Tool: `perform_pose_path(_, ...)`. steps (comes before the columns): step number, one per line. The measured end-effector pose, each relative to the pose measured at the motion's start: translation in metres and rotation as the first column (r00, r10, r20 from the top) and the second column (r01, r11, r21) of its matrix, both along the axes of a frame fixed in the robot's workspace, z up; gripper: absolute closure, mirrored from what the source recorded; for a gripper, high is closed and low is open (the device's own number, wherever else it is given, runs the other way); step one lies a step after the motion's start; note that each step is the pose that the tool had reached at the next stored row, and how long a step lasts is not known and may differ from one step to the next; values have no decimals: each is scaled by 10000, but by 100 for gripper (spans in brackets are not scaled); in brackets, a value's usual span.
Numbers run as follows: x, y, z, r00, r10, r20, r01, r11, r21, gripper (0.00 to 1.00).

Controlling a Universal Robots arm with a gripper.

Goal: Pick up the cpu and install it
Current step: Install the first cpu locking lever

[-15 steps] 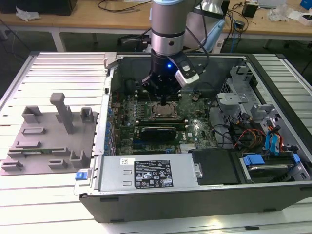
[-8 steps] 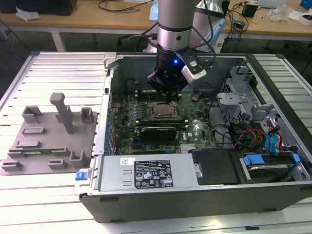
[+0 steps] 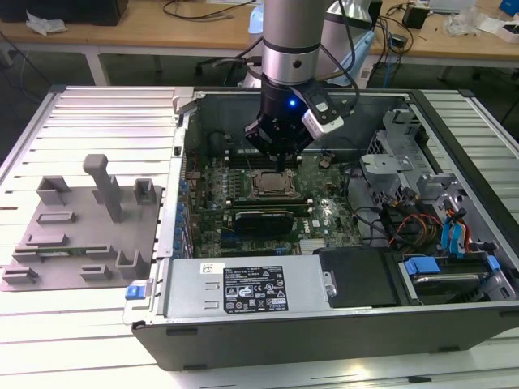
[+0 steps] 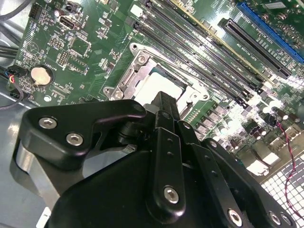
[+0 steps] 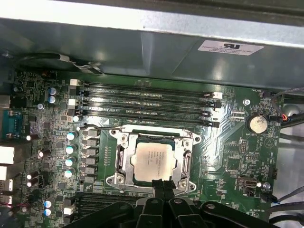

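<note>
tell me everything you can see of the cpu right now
The cpu is a small flat square with a pale silvery metal top bearing faint print. It lies level in the metal-framed socket on the green motherboard. The gripper hangs at one edge; contact cannot be told.

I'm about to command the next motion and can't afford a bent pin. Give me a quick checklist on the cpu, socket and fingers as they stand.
1. cpu lying flat inside the socket frame: ok.
2. Gripper positioned at the socket's edge: ok.
3. Fingers shut with nothing between them: ok.
4. Fingertips touching the cpu: cannot tell.
5. Socket frame clamped down over the cpu: cannot tell.
</note>
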State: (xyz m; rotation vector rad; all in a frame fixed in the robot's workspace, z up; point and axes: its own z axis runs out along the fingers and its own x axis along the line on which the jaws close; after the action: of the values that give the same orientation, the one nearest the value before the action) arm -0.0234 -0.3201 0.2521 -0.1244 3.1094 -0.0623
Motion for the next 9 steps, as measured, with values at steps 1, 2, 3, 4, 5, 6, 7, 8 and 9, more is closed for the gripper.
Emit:
perform_pose_path(1,0,0,0,10000,-1,0,1,10000,0,89)
perform_pose_path(2,0,0,0,10000,-1,0,1,10000,-1,89)
perform_pose_path(3,0,0,0,10000,-1,0,1,10000,0,89)
perform_pose_path(4,0,0,0,10000,-2,0,2,10000,0,89)
perform_pose_path(5,0,0,0,10000,-2,0,2,10000,0,89)
perform_pose_path(6,-3,0,0,10000,-4,0,4,10000,1,89)
perform_pose_path(7,-11,0,-1,10000,-2,0,2,10000,1,89)
perform_pose_path(8,-22,0,0,10000,-2,0,2,10000,1,89)
perform_pose_path(9,-32,0,0,10000,-1,0,1,10000,0,89)
